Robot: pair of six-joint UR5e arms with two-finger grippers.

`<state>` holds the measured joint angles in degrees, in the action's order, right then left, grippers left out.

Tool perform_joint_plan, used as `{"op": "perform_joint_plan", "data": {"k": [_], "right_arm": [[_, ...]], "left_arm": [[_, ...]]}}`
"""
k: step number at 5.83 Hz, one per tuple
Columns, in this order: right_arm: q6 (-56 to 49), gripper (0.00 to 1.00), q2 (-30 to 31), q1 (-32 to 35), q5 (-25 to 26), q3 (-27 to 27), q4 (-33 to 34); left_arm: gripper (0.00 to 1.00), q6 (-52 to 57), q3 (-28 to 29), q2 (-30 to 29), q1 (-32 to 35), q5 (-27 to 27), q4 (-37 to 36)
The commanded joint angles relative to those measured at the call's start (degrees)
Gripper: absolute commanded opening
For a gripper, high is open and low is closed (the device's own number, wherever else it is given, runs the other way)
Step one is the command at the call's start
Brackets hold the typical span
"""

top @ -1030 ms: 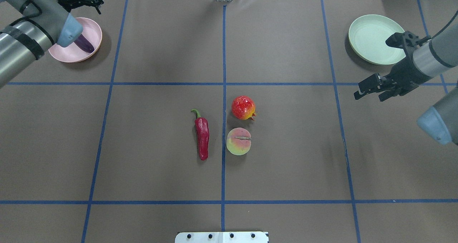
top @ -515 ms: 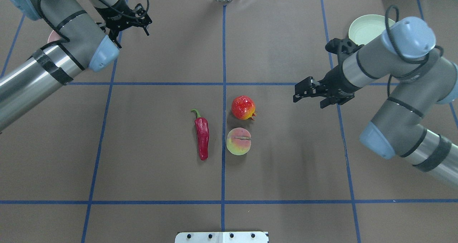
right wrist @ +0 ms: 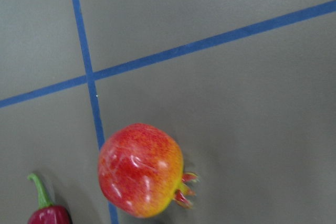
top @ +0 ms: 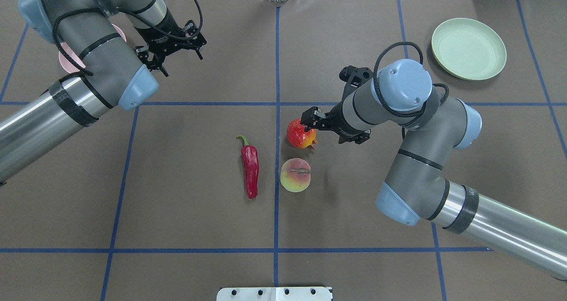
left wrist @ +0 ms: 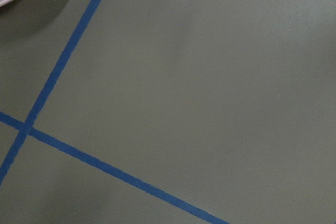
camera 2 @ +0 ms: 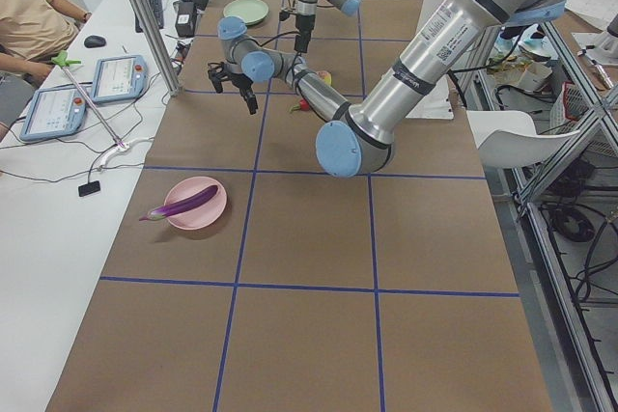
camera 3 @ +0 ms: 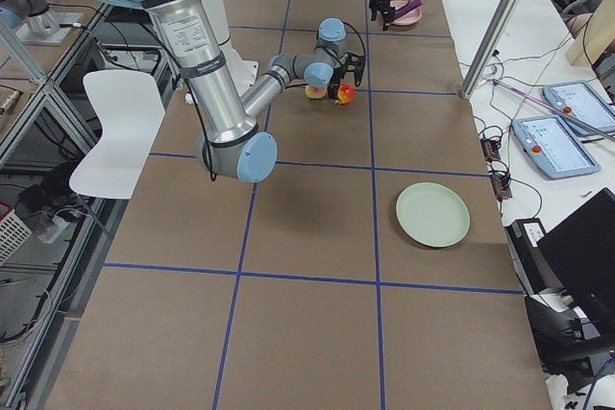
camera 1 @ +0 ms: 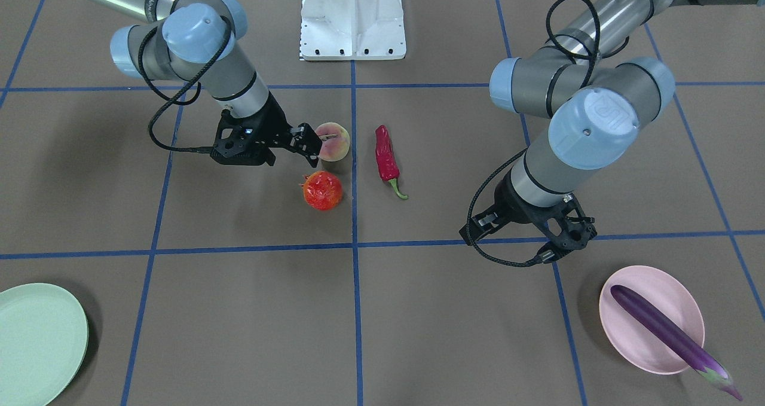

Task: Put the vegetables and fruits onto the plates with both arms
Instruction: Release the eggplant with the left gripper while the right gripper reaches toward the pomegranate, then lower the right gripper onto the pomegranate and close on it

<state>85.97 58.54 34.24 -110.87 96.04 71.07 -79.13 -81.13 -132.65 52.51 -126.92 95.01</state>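
Overhead exterior: brown, blue-gridded table (top: 186,212)

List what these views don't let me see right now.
Pink plate: overhead, left arm covers most of it, hiding the eggplant.
Green plate: front-facing, cut by the frame edges.
Chili: right wrist view, cut by the bottom edge.
Right hand to pomegranate gap: fingers absent from wrist view.
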Motion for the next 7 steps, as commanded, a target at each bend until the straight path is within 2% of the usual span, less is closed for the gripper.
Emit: {"op": "perform_joint_plan", "data": {"k": [1,2,7], "right_arm": [[0.3,1.0,-3.8,-1.3,2.5,-5.0,1.2],[0.4,1.0,-5.4,-1.4,3.7,-7.3,1.0],[0.3,0.99,-5.6,-1.9,4.7,-8.6,0.6]], "left_arm": [[1.0,-0.7,-0.2,0.0,-0.3,0.0,0.1],[1.0,-0.7,-0.2,0.0,-0.4,0.1,0.1],[1.0,-0.7,-0.1,0.6,-1.1,0.5,0.2]]}}
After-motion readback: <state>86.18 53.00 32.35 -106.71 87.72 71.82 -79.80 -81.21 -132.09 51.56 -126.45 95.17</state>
